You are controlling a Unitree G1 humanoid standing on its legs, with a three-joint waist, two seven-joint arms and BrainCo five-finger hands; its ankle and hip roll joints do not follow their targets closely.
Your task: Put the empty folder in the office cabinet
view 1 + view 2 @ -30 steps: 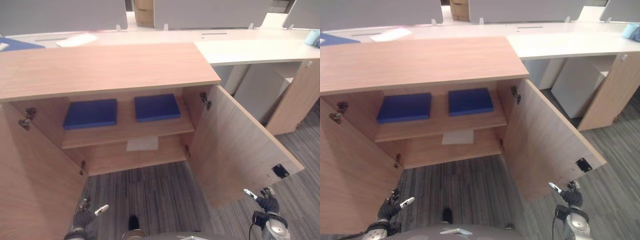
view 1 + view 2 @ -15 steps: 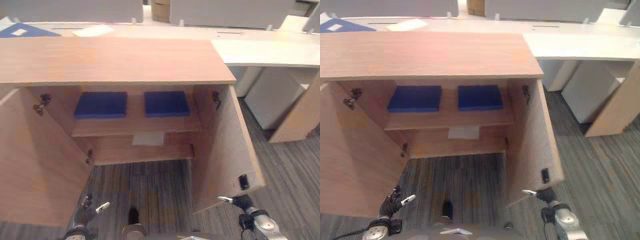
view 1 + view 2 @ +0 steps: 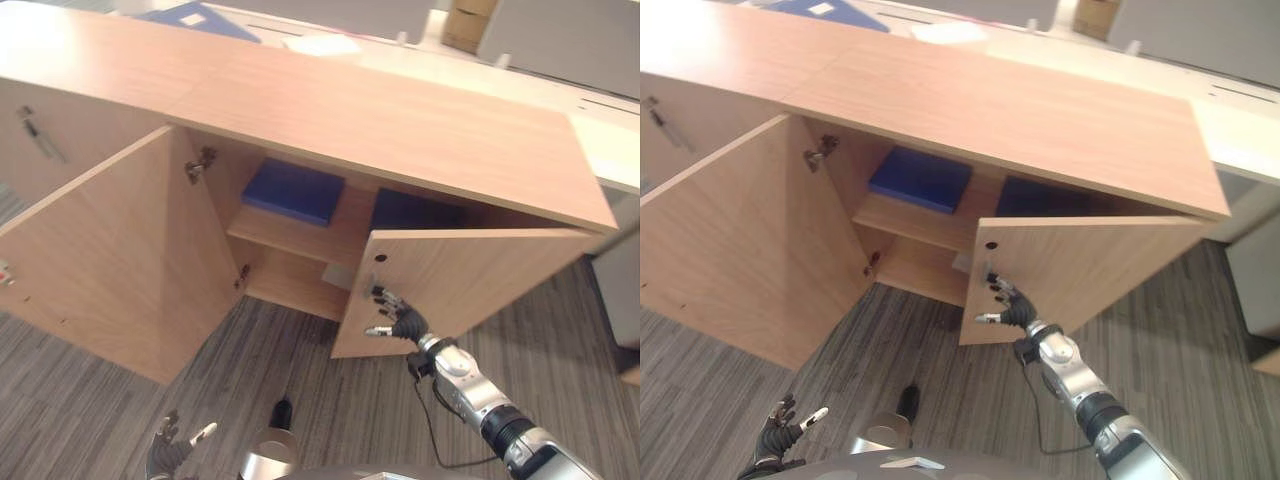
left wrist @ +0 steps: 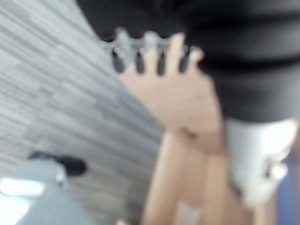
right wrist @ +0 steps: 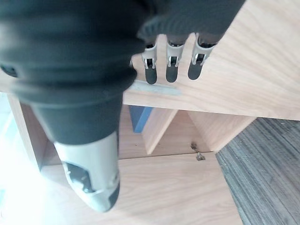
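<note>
The wooden office cabinet (image 3: 350,110) has its left door (image 3: 120,260) swung wide and its right door (image 3: 470,280) about half shut. On the upper shelf lies one blue folder (image 3: 295,190). A second blue folder (image 3: 415,212) lies beside it, partly hidden behind the right door. My right hand (image 3: 400,318) is open, its straight fingers (image 5: 171,65) resting on the right door's face near its free edge. My left hand (image 3: 170,450) hangs low over the carpet, open and holding nothing.
A white sheet (image 3: 340,275) lies on the lower shelf. Another blue folder (image 3: 195,17) and a white paper (image 3: 322,45) lie on the desk behind. A neighbouring cabinet door with a handle (image 3: 35,135) stands at the far left. Grey carpet lies in front.
The camera has swung, so the whole view has shifted. My right hand has risen to the right door's edge and the door has swung partway shut. The left hand stays low.
</note>
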